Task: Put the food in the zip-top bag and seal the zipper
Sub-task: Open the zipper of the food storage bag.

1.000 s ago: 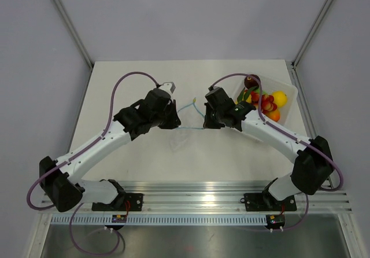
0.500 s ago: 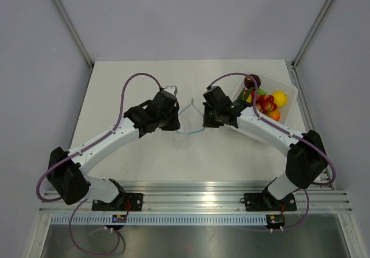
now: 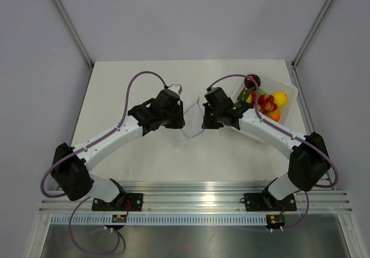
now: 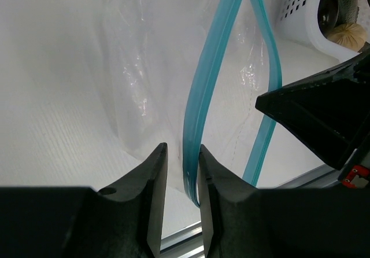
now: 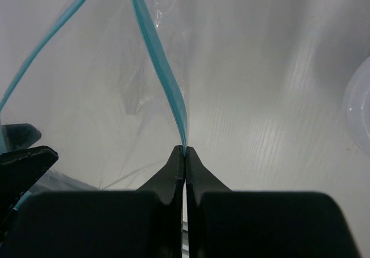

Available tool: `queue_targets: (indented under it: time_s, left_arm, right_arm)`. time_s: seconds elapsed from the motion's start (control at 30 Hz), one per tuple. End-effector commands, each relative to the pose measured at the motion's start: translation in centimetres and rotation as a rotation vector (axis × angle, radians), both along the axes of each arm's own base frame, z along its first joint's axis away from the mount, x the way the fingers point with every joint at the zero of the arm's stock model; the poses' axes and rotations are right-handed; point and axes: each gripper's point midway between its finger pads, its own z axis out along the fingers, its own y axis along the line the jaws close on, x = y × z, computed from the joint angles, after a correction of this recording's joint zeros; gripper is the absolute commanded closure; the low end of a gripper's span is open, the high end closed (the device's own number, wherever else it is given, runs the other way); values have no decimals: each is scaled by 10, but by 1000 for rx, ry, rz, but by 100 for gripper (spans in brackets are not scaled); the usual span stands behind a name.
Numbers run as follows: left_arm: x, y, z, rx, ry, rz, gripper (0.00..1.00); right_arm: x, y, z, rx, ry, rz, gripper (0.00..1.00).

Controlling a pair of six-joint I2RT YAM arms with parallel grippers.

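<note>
The zip-top bag [image 3: 186, 141] hangs clear and floppy between my two grippers at mid table. Its teal zipper [image 3: 193, 133] sags in a loop between them. My right gripper [image 3: 206, 122] is shut on one zipper strip [image 5: 159, 55], pinched at the fingertips in the right wrist view [image 5: 185, 149]. My left gripper [image 3: 178, 122] is slightly open, and a zipper strip [image 4: 205, 84] runs between its jaws against the right finger, as the left wrist view [image 4: 182, 151] shows. The bag mouth is spread open with both strips apart. The food [image 3: 265, 102] lies in a tub on the right; none shows in the bag.
The white rectangular tub [image 3: 292, 93] stands at the back right, close behind the right arm, and its wall shows in the left wrist view [image 4: 298, 15]. The table's front rail [image 3: 191, 197] runs below the arms.
My left gripper has moved right, toward the right gripper. The gap between the two has narrowed and the zipper strip has bowed down into a loop. The right gripper has barely moved.
</note>
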Motion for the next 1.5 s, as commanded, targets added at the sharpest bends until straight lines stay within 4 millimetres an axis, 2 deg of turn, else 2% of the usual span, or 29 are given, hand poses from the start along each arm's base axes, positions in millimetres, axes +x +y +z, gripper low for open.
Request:
queue_targets:
  time_s: [0.0, 0.3, 0.47, 0.5, 0.6, 0.63, 0.8, 0.87, 0.9, 0.97, 1.03, 1.1, 1.2, 1.23, 1.3, 1.33, 1.4, 1.43, 1.47]
  left_arm:
    - [13, -19, 23, -57, -58, -34, 71]
    - [19, -21, 35, -72, -81, -16, 71]
    - [21, -22, 29, -56, -70, -11, 73]
    - [21, -22, 27, -53, -67, -11, 75]
    - [22, -22, 25, -49, -61, -4, 97]
    - [23, -21, 26, -49, -61, 6, 100]
    - [21, -18, 32, -58, -65, 18, 100]
    - [21, -14, 33, -47, -60, 36, 100]
    - [22, -13, 32, -35, -56, 45, 100]
    - [22, -8, 33, -12, -46, 82, 100]
    - [21, -3, 33, 16, -48, 95, 100]
    - [21, -2, 38, 24, -63, 103, 100]
    - [25, 6, 43, 51, -83, 128, 100]
    - [24, 9, 41, 72, -78, 127, 100]
    - [26, 11, 47, 90, -92, 131, 100]
    - [27, 16, 47, 118, -98, 139, 100]
    - [28, 19, 53, 137, -113, 142, 100]
    - [30, 23, 60, 159, -135, 150, 100]
    - [31, 26, 63, 175, -146, 156, 100]
  right_arm:
    - [5, 5, 18, 50, -50, 14, 100]
    - [2, 7, 10, 46, -26, 40, 100]
    - [2, 7, 11, 48, -26, 41, 100]
    - [1, 7, 11, 48, -27, 42, 100]
    - [1, 6, 11, 45, -27, 43, 100]
    - [1, 5, 12, 42, -31, 44, 100]
    - [2, -9, 8, -35, -37, 26, 99]
    - [4, -14, 16, -51, -53, 10, 82]
    - [4, -15, 25, -44, -72, 8, 67]
    - [5, -19, 48, -28, -119, 0, 50]
    - [7, -25, 68, -23, -169, -25, 41]
    - [8, -39, 92, -16, -229, -65, 36]
    - [16, -67, 122, 5, -296, -142, 36]
    - [24, -85, 128, -3, -313, -190, 35]
    - [31, -108, 135, -16, -329, -246, 36]
    - [42, -132, 141, -29, -336, -310, 35]
    - [51, -154, 139, -64, -323, -354, 34]
    - [57, -162, 144, -69, -336, -369, 34]
    - [65, -179, 146, -67, -338, -410, 30]
